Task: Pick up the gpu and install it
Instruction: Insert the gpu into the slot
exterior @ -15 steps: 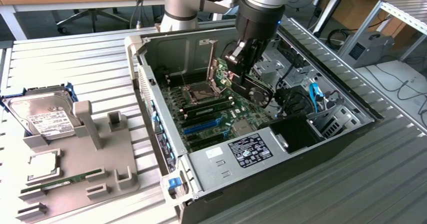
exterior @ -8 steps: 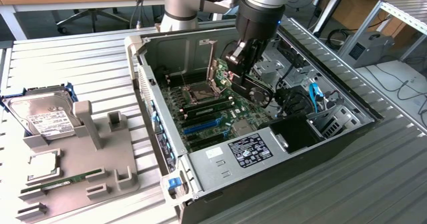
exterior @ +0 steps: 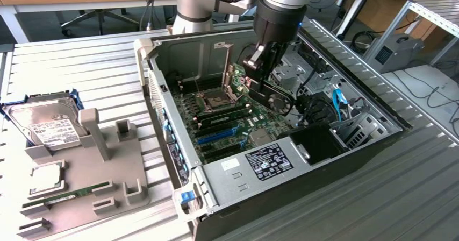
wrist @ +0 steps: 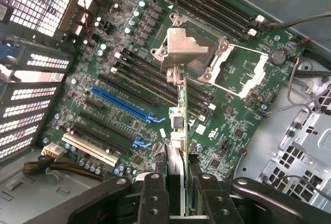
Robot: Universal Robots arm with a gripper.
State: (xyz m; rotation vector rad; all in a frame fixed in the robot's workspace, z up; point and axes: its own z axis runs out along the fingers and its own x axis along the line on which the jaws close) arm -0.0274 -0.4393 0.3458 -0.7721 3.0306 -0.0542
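End effector (exterior: 252,81) grasps the gpu (exterior: 280,100) edge-down above the motherboard (wrist: 235,118) slots, clear of the open computer case's (exterior: 159,98) walls.

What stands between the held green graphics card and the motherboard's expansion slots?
Nothing visible does: the green fan-cooled graphics card, clamped in the hand, hangs over the motherboard, and the long blue slot lies bare.
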